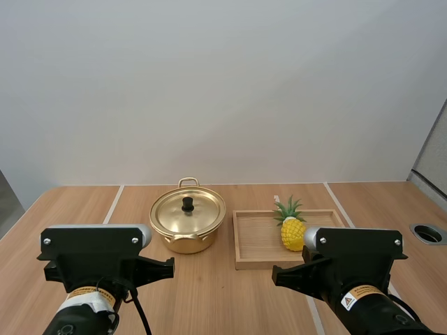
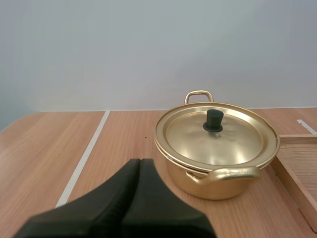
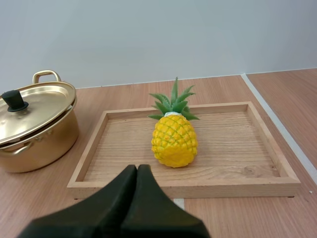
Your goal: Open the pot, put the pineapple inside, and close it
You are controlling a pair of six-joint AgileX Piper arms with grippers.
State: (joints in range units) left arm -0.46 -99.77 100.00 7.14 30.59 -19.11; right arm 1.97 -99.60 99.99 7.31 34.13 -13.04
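The left gripper (image 2: 140, 162), closed and empty, lay nearer the lidded pot (image 2: 215, 158), its knob (image 2: 214, 120) ahead, while the right gripper (image 3: 137, 168), also closed on nothing, faced the pineapple (image 3: 173, 141) lying on its side in the tray (image 3: 237, 186).

Left arm (image 1: 98, 262): black, blocky plate across the wrist with squared edges and a pale screw (image 1: 47, 241) near each upper corner. Round black barrel below it, wrapped by a yellow-and-white band label (image 1: 87, 296); print too small to read.

Right arm (image 1: 356, 269): same black plate and corner screws. Its warning label (image 1: 354, 299) is white with a triangle and has a yellow strip above.

Left gripper (image 2: 140, 161): matte black fingers with smooth outer faces, forming one tapered wedge with a thin seam down the middle.

Right gripper (image 3: 137, 167): same black wedge and seam.
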